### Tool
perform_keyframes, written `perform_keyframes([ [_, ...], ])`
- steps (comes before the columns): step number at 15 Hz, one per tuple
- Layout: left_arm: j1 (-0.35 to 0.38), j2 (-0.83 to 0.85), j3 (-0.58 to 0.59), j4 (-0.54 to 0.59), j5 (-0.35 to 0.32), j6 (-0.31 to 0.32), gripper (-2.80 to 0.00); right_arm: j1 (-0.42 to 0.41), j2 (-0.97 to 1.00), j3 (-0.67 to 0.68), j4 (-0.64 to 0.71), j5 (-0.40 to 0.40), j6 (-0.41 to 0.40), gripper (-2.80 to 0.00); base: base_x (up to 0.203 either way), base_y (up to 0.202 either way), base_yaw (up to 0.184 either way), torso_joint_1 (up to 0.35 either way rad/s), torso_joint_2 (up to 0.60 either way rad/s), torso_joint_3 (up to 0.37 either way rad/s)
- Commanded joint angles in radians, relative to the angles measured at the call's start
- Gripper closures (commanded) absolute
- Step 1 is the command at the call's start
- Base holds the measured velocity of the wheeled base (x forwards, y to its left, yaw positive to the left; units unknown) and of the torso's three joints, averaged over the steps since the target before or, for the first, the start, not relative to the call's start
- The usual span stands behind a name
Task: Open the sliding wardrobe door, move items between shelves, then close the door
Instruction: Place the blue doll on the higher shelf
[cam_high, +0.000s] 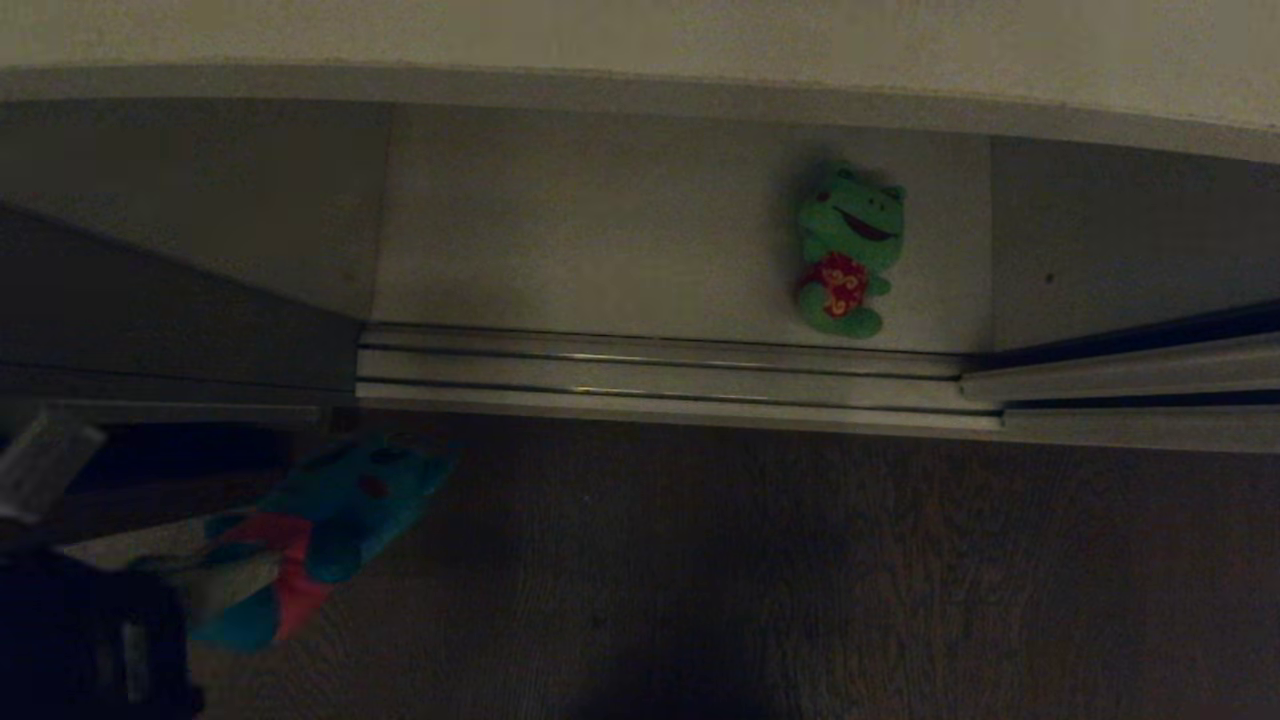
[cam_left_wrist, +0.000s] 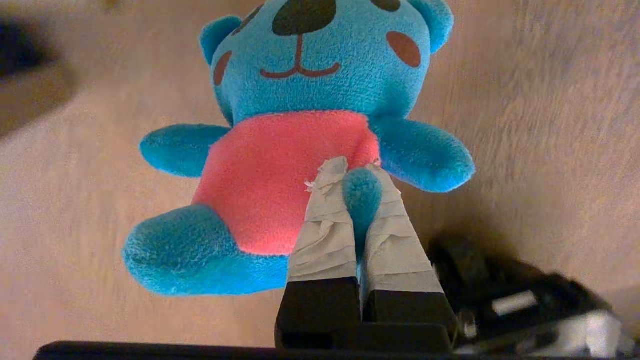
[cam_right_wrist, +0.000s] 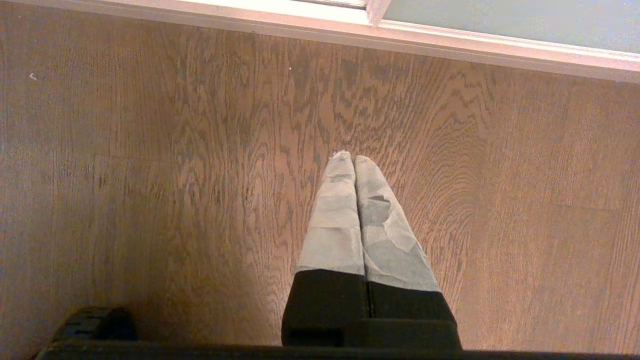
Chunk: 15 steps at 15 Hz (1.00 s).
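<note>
- L gripper: low at the head view's left edge, taped fingers pinched tight on the blue bear.
- R gripper: pointing down, fingers pressed together, nothing held.

Plush bear (fuzzy); grained wood floor.

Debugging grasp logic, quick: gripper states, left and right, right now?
Left gripper: shut on the blue bear, pinching a small blue tuft of plush, held above the wood floor.
Right gripper: shut, empty, over the floor.
</note>
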Motion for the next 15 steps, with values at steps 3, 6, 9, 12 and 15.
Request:
perform_keyframes([
  [3,0.100,-0.337,0.043,0.221,0.000,-0.005,0.00,0.000,-0.002,0.002,0.000,-0.001,0.000,0.00,0.000,0.000,0.000,0.000,0.00,0.000],
  [6,0.146,-0.550,0.063,0.350,0.004,0.012,0.00,0.000,-0.002,0.001,0.000,0.000,0.000,0.00,0.000,0.000,0.000,0.000,0.00,0.000],
  [9,0.219,-0.725,0.143,0.384,0.005,0.063,0.00,0.000,-0.002,0.002,0.000,-0.001,0.000,0.00,0.000,0.000,0.000,0.000,0.00,0.000],
  [12,0.236,-0.863,0.204,0.391,0.007,0.082,0.00,0.000,-0.002,0.000,0.000,-0.001,0.000,0.00,0.000,0.000,0.000,0.000,0.00,0.000],
  [15,0.238,-0.889,0.349,0.301,0.024,0.106,0.00,0.000,-0.002,0.000,0.000,-0.001,0.000,0.00,0.000,0.000,0.000,0.000,0.00,0.000],
])
